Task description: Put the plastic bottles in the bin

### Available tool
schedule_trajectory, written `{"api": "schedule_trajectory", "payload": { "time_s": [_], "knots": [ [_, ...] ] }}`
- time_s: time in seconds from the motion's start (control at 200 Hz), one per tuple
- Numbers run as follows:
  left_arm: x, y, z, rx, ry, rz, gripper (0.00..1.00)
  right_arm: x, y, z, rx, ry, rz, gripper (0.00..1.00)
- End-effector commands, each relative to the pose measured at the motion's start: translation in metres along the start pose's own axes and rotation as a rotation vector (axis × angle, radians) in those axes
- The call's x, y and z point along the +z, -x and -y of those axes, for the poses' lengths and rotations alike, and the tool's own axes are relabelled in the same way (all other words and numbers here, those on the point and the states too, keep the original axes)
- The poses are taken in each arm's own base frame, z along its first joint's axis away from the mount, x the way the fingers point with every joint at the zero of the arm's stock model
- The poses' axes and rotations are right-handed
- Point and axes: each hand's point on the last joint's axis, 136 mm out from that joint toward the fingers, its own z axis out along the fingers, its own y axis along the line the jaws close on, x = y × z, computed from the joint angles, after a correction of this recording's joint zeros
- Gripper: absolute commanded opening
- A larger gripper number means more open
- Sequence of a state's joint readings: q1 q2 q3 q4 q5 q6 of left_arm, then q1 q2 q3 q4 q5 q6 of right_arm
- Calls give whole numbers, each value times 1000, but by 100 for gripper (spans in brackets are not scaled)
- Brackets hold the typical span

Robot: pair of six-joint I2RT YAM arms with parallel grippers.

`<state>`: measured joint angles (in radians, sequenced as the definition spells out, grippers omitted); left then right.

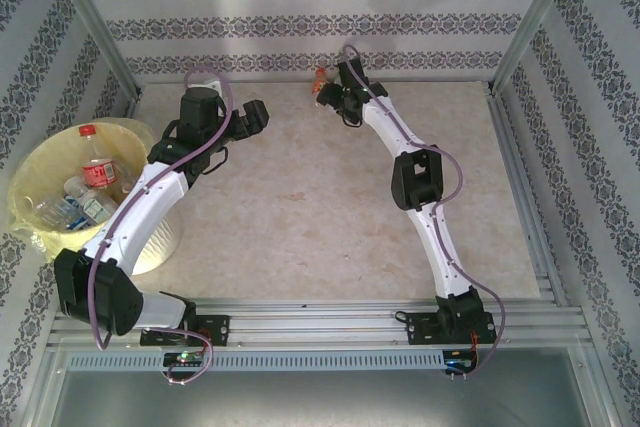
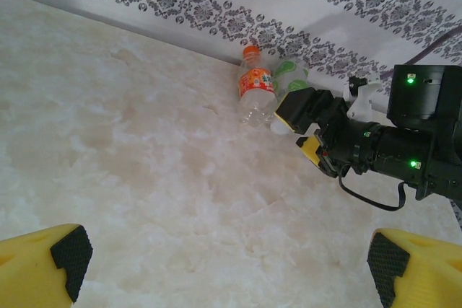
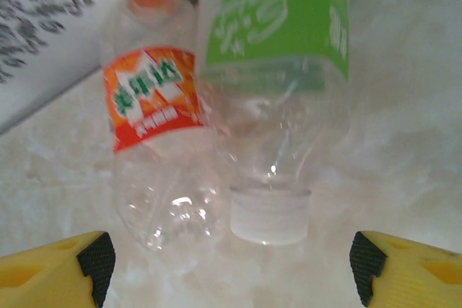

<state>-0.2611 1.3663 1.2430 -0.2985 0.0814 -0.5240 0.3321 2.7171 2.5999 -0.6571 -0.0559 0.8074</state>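
The right tool (image 3: 231,261) stands open, its pads flanking both the green-label bottle (image 3: 278,55) and the orange-label bottle (image 3: 155,106), which sit touching on the tabletop (image 3: 404,142) near the far wall. Closing here risks pinching both and squirting one loose. The left tool (image 2: 231,257) gapes open. The bin (image 1: 22,209) sits well apart, far left.
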Motion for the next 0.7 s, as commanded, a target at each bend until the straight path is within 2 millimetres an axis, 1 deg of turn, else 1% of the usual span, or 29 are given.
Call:
{"api": "schedule_trajectory", "payload": {
  "time_s": [0.0,0.13,0.265,0.445,0.59,0.695],
  "knots": [
    [1,-5,-3,30,26,-17,100,7,10,22,49,-88,62,79],
    [0,-6,-8,43,50,-19,100,15,12,20,83,-69,85,70],
    [0,-7,-12,59,72,-20,100,26,6,22,114,-49,57,64],
    [3,-7,-14,69,82,-24,100,36,2,14,140,15,32,61],
    [8,-10,-15,72,90,-40,100,43,2,16,156,22,34,60],
    [11,-10,-14,73,89,-51,100,43,5,20,148,7,49,56]
  ]
}}
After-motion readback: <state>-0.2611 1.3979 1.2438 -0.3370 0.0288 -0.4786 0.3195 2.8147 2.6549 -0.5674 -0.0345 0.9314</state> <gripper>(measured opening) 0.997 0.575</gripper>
